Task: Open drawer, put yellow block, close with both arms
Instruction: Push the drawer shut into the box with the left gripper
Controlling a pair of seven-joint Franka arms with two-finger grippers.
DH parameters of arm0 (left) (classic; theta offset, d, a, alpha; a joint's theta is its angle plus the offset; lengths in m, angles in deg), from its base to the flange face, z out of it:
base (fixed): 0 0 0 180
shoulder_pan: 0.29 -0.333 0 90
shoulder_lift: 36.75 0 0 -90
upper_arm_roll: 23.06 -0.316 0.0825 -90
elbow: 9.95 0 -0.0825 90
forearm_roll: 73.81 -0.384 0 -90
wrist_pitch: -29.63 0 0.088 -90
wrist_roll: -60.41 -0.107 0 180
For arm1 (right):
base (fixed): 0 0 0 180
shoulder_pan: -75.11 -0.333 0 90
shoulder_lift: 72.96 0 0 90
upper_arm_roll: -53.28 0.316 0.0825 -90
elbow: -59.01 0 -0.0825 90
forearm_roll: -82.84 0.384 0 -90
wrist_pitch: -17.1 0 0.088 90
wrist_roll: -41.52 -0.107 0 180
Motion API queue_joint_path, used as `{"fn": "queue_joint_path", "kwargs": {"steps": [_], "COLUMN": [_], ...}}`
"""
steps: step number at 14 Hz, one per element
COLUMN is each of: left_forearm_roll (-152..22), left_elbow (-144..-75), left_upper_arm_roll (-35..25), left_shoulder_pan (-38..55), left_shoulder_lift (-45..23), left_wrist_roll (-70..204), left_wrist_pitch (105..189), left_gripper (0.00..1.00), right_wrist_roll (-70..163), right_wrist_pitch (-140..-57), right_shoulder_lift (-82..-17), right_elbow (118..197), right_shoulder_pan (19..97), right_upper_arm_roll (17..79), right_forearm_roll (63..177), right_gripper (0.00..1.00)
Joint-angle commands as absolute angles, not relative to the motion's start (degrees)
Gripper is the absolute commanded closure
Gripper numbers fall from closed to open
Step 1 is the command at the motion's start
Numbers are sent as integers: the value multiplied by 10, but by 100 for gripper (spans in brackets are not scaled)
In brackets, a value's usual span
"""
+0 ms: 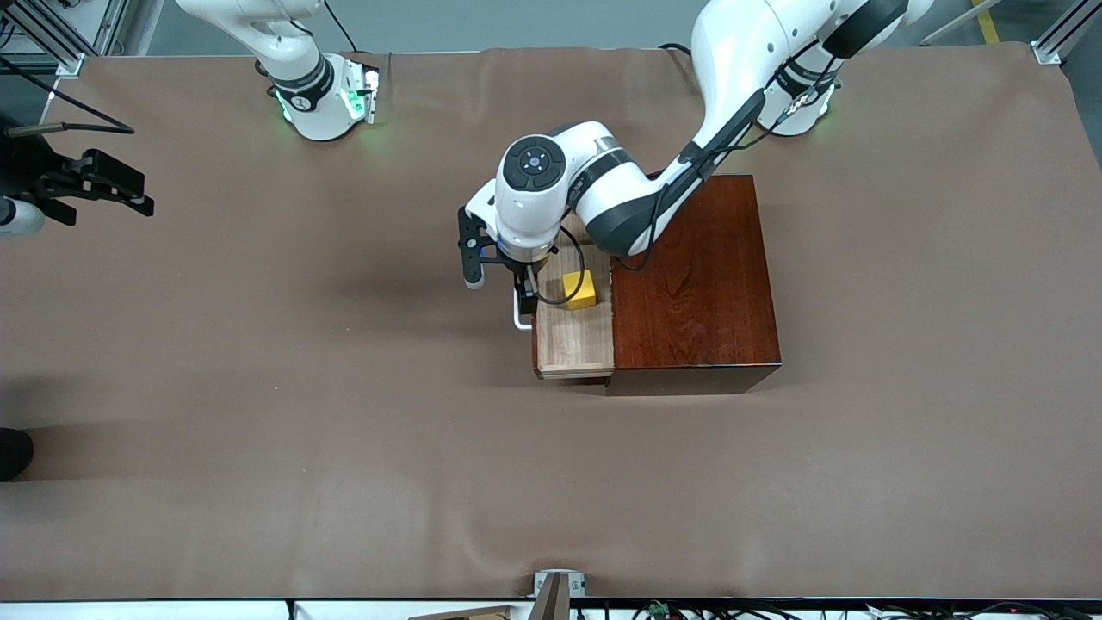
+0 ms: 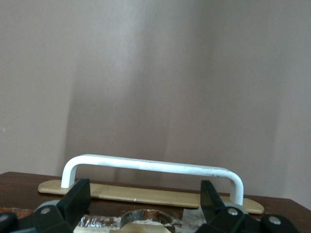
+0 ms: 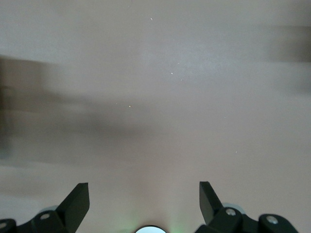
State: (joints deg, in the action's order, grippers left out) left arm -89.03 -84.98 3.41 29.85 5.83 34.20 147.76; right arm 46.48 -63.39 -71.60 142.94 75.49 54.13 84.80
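Observation:
The dark reddish-brown box [image 1: 697, 284] has its drawer [image 1: 572, 340] pulled out toward the right arm's end of the table, showing a pale wood interior. The yellow block [image 1: 579, 290] lies inside the drawer, close to the box. My left gripper [image 1: 525, 294] hangs over the drawer's front wall beside the block, open and empty. In the left wrist view the white loop handle [image 2: 150, 165] lies just past my open left gripper [image 2: 144, 188], and the block is out of view. My right gripper [image 1: 129, 191] waits open over the table at the right arm's end.
A brown cloth [image 1: 344, 430] covers the whole table. The right wrist view shows only that cloth [image 3: 155, 97] under my open right gripper [image 3: 144, 189]. The arm bases [image 1: 323, 95] stand along the table's top edge.

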Motion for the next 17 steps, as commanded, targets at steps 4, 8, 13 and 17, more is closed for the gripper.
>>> {"fn": "queue_joint_path", "kwargs": {"steps": [4,8,13,17], "left_forearm_roll": [-960,-977,-989,-986], "left_elbow": [-845,-846,-846,-843], "left_upper_arm_roll": [22,22,22,16], "left_shoulder_pan": [299,299,291,297], "left_shoulder_lift": [50,50,42,40], "left_wrist_roll": [341,341,341,353], "left_wrist_pitch": [1341,1279,1191,1185], "left_gripper": [0,0,0,0], "right_wrist_roll": [470,471,474,473], "right_wrist_pitch": [-636,-644,-645,-645], "right_shoulder_lift": [-720,-719,-713,-713], "right_elbow": [1442,1439,1439,1438], "right_shoulder_pan": [773,774,772,771], "right_upper_arm_roll": [538,538,539,539], "right_forearm_roll": [842,844,844,844], "right_gripper": [0,0,0,0]}}
